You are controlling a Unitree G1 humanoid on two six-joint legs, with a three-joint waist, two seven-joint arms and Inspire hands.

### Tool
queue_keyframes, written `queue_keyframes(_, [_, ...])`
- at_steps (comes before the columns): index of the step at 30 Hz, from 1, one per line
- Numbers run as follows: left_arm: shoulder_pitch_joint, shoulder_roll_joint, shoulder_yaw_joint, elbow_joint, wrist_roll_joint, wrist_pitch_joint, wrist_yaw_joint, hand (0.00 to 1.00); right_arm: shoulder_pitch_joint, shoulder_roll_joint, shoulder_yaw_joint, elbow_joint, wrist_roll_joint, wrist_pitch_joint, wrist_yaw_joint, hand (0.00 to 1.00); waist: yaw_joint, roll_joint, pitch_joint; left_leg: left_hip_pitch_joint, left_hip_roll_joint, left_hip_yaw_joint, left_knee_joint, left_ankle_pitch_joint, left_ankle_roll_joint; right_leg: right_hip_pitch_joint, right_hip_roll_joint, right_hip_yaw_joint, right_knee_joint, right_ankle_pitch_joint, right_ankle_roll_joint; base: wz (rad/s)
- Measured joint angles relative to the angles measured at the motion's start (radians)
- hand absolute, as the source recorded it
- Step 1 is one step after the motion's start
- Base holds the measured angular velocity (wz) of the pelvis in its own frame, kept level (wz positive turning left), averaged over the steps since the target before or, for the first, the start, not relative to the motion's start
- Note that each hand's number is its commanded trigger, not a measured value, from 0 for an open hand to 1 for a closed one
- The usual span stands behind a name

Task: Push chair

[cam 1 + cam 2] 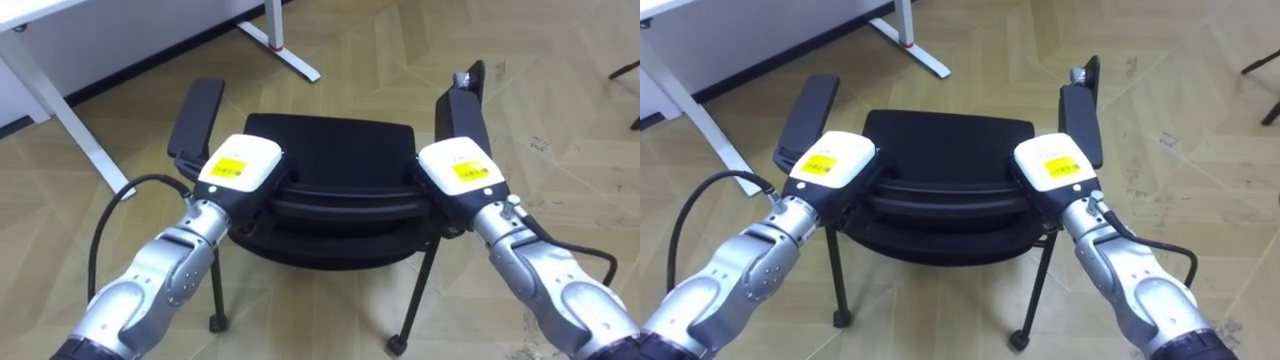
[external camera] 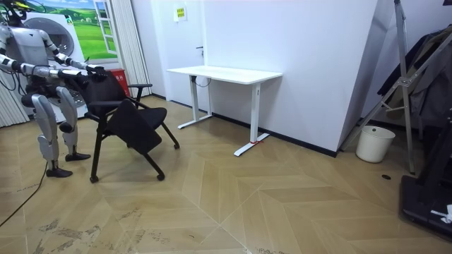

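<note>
The left hand (image 1: 240,168) is set against the left end of the backrest (image 1: 345,205) of the black chair (image 1: 330,150). Its fingers are hidden behind the backrest, so its grip cannot be told. The chair is stood on the wooden floor (image 1: 560,90) directly ahead, seat turned away, with the backrest lying crosswise (both hands equally near). The right hand (image 1: 458,170) is set against the right end, fingers likewise hidden. A yellow label (image 1: 232,169) is carried on each hand's back. Its print cannot be read.

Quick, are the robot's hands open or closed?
Left hand: on the black chair, at its backrest; cannot be told.
Right hand: on the same backrest; cannot be told.
</note>
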Motion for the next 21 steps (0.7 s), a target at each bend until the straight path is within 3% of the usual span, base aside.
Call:
queue_keyframes(15, [-0.004, 0.001, 0.0, 0.011, -0.002, -0.005, 0.001, 1.0, 0.002, -0.001, 0.009, 0.021, -0.002, -0.01, -0.049, 1.0, -0.001, 0.003, 0.0001, -0.002, 0.0, -0.017, 0.002, 0.0, 0.0, 0.004, 0.0, -0.008, 0.0, 0.0, 0.0, 0.01])
queue_keyframes(18, [-0.028, -0.005, -0.002, 0.046, -0.003, -0.02, -0.002, 1.0, -0.009, 0.002, 0.008, 0.051, -0.002, -0.02, -0.051, 1.0, -0.002, 0.002, 0.0005, -0.007, 0.0, -0.02, 0.013, 0.0, 0.0, 0.008, 0.0, -0.016, 0.001, 0.0, 0.0, 0.08])
queue_keyframes(21, [-0.073, -0.031, -0.002, 0.116, -0.003, -0.036, 0.004, 1.0, -0.025, 0.007, 0.009, 0.077, -0.001, -0.018, -0.055, 1.0, -0.002, 0.001, 0.0011, -0.025, 0.002, -0.022, 0.038, 0.0, 0.0, 0.008, 0.0, -0.033, 0.003, 0.001, -0.002, 0.15])
